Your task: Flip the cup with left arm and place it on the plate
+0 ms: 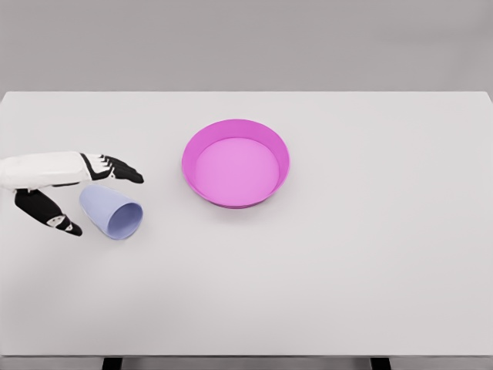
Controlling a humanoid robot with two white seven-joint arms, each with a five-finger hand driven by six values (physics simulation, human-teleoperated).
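Lavender cup (112, 212) sideways beside magenta plate (236, 163)

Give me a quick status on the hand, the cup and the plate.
Left hand open, fingers straddling the pale blue plastic cup. Cup on its side, not gripped. Round pink plate empty, path to it clear. Right hand not in view.

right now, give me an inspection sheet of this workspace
surface: white table, flat, bare apart from the two items
job's things: lavender cup lying on its side, mouth toward the lower right; pink plate upright, holding nothing, apart from the cup
clutter: nothing seen
hands: left hand open around the cup's base end, not gripping; right hand not in view
cables: nothing seen
surroundings: plain grey backdrop
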